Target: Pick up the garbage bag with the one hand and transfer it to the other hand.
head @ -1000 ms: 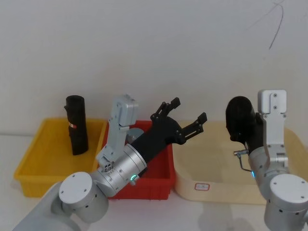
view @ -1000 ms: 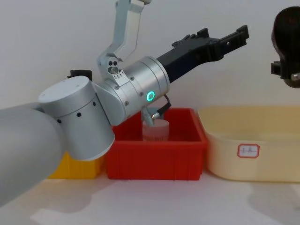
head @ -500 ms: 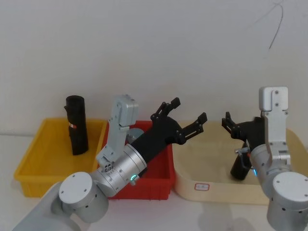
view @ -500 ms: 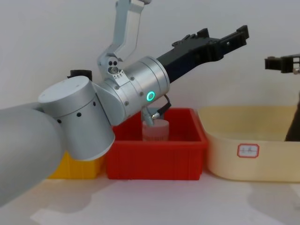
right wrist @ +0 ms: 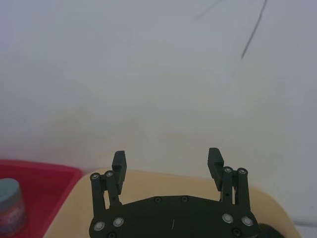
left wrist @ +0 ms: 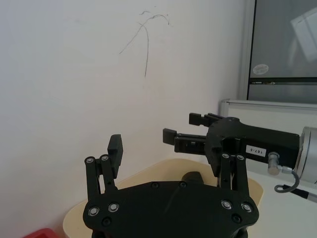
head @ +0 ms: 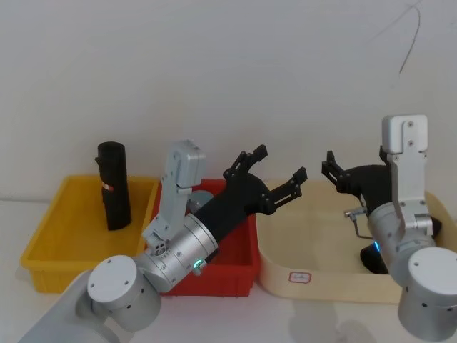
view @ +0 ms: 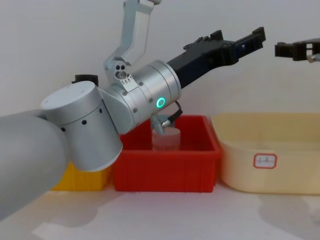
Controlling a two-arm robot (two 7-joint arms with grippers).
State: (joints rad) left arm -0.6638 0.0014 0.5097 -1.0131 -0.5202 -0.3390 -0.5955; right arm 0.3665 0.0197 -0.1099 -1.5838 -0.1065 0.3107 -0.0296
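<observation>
One garbage bag point(head: 113, 187), a black roll with a red-and-white label, stands upright in the yellow bin point(head: 53, 232); its top point(view: 85, 78) peeks out behind my left arm. Another dark roll point(left wrist: 192, 177) lies in the cream tub point(head: 285, 246), mostly hidden under my right arm point(head: 373, 263). My left gripper point(head: 278, 163) point(view: 239, 39) point(left wrist: 168, 153) hangs open and empty above the seam between the red bin and the cream tub. My right gripper point(head: 330, 168) point(right wrist: 166, 159) point(view: 289, 50) point(left wrist: 190, 130) is open and empty above the cream tub, pointing toward the left gripper.
The red bin point(head: 235, 268) point(view: 165, 172) holds a translucent jar point(view: 166, 139) with a blue-grey lid point(right wrist: 11, 206). The three containers stand side by side against the white wall. Bare table lies in front of the bins.
My right gripper held the garbage bag up a second ago; it has opened and the bag has dropped into the cream tub. The left arm has not moved.
</observation>
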